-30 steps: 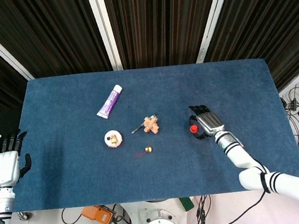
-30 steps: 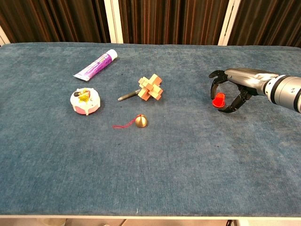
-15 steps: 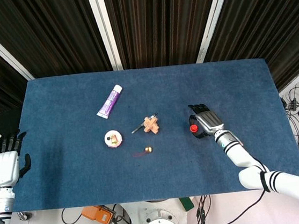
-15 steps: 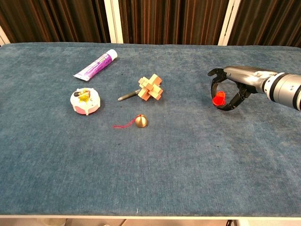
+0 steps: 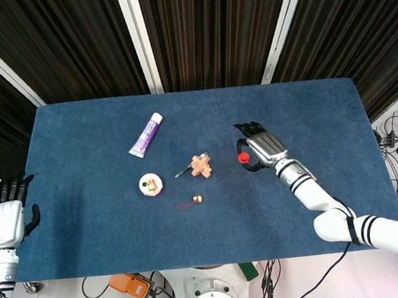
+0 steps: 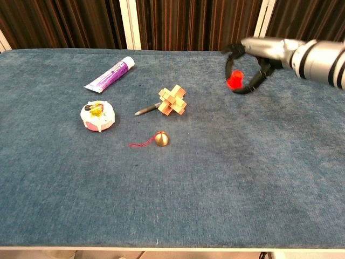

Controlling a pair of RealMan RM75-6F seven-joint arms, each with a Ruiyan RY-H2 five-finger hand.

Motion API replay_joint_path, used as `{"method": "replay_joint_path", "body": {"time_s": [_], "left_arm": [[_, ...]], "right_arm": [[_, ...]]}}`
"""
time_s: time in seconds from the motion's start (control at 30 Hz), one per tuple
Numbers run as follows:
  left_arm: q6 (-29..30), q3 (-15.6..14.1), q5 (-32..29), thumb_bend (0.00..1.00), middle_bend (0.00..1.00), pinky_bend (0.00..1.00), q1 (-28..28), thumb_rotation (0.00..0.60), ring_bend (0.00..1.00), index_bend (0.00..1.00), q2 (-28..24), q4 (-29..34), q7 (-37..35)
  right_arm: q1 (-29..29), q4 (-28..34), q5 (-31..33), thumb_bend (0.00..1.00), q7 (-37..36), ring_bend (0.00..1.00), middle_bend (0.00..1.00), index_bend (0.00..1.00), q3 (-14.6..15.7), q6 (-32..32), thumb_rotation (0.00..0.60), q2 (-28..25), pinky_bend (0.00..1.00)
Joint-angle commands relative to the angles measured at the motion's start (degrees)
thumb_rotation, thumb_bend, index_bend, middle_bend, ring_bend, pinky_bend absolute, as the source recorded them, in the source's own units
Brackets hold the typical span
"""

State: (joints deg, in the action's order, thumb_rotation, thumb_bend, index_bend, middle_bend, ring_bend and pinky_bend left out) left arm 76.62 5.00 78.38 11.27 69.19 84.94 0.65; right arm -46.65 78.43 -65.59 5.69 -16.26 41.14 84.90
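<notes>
My right hand [image 5: 260, 146] [image 6: 257, 54] holds a small red object [image 5: 244, 157] [image 6: 233, 81] between its fingers, lifted above the blue table [image 5: 85, 226], to the right of the wooden cross puzzle [image 5: 201, 164] [image 6: 172, 102]. A dark pen [image 6: 146, 110] lies against the puzzle's left side. Below them sits a small gold bell with a red cord [image 5: 197, 199] [image 6: 161, 138]. My left hand [image 5: 5, 218] hangs off the table's left edge, fingers apart, holding nothing; the chest view does not show it.
A purple and white tube [image 5: 146, 135] [image 6: 109, 74] lies at the back left. A round pink and white toy [image 5: 150, 185] [image 6: 97, 116] sits left of the puzzle. Dark curtains stand behind the table. Cables lie on the floor in front.
My right hand has risen off the cloth with the red object and moved left and toward the far edge, closer to the wooden puzzle. The left hand has barely moved.
</notes>
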Motion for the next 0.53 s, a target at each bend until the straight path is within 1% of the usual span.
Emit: {"method": "replay_joint_path", "body": {"time_s": [0.03, 0.13, 0.23, 0.37, 0.53], "left_arm": [[-0.12, 0.01, -0.03, 0.54, 0.05, 0.04, 0.06, 0.600, 0.05, 0.11, 0.04, -0.22, -0.10], [-0.38, 0.04, -0.18, 0.54, 0.05, 0.04, 0.13, 0.600, 0.05, 0.11, 0.11, -0.60, -0.37], [-0.69, 0.20, -0.54, 0.54, 0.05, 0.04, 0.22, 0.600, 0.05, 0.11, 0.13, -0.86, -0.70], [-0.83, 0.40, -0.88, 0.54, 0.05, 0.04, 0.25, 0.600, 0.05, 0.11, 0.10, -1.19, -1.06], [-0.64, 0.40, -0.85, 0.54, 0.05, 0.04, 0.15, 0.600, 0.05, 0.11, -0.04, -0.83, -1.08]], "right_arm": [[-5.31, 7.21, 6.21, 0.52, 2.00, 0.10, 0.10, 0.60, -4.46, -5.91, 0.600, -6.85, 0.06], [-8.55, 10.75, 11.03, 0.52, 3.36, 0.10, 0.10, 0.60, -5.99, -8.69, 0.600, -10.96, 0.06], [-11.10, 13.57, 14.72, 0.52, 5.22, 0.10, 0.10, 0.61, -6.31, -8.78, 0.600, -14.04, 0.05], [-13.52, 15.95, 18.62, 0.52, 6.33, 0.10, 0.10, 0.61, -6.26, -7.60, 0.600, -16.26, 0.05], [-16.36, 16.44, 22.69, 0.52, 6.69, 0.10, 0.10, 0.61, -5.65, -7.03, 0.600, -17.83, 0.05]]}}
